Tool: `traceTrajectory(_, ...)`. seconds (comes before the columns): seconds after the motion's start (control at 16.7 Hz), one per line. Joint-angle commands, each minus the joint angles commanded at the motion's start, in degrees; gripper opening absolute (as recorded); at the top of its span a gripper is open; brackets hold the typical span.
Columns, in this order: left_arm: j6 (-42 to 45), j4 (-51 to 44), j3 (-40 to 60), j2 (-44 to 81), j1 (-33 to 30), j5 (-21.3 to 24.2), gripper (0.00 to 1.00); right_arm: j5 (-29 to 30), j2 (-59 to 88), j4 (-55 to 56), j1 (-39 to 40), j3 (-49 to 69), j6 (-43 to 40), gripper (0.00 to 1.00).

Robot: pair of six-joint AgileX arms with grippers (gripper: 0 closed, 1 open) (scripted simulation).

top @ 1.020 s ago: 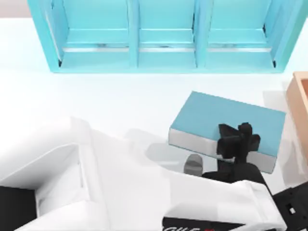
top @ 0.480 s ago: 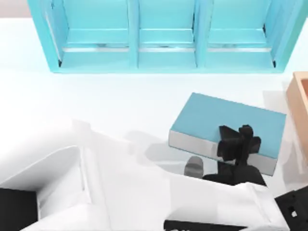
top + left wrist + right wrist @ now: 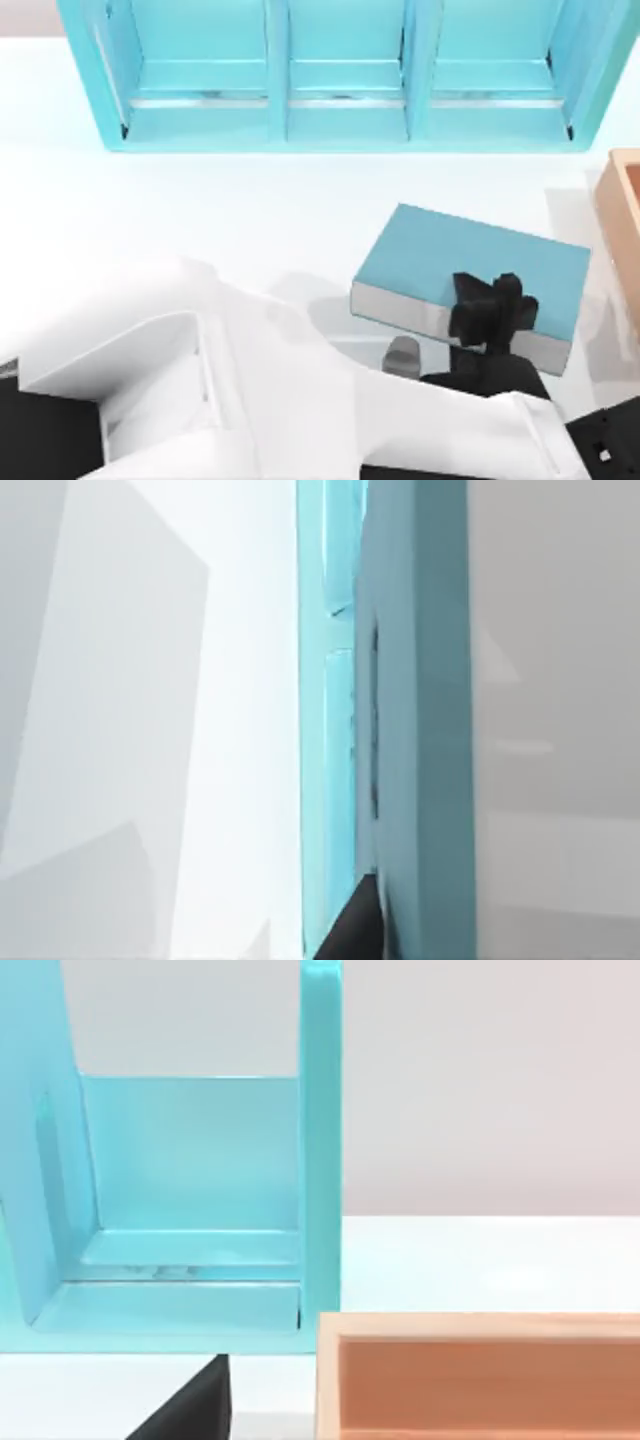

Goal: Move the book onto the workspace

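No text, label, brand, number or sign can be read anywhere in these views. The book (image 3: 470, 262) shows a plain teal cover and blank white page edges from above, and the light-blue shelf (image 3: 340, 120), the tan wooden box (image 3: 480, 1375) and the white bench (image 3: 200, 210) carry no markings either (the small pale squares on the dark arm part at the lower right corner of the top view are too tiny to make out as letters).
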Motion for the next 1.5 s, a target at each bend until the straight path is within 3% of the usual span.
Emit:
traceTrajectory(0.42, -0.03, 3.20, -1.14, 1.76, -0.04, 0.05, 0.00, 0.00, 0.00, 0.00, 0.00, 0.00, 0.00, 1.00)
traceTrajectory(1.2, -0.03, 3.20, -1.14, 1.76, -0.04, 0.05, 0.98, 0.00, 0.00, 0.00, 0.00, 0.00, 0.00, 1.00)
traceTrajectory(1.5, -0.03, 3.20, -1.14, 1.76, -0.04, 0.05, 1.00, 0.00, 0.00, 0.00, 0.00, 0.00, 0.00, 1.00)
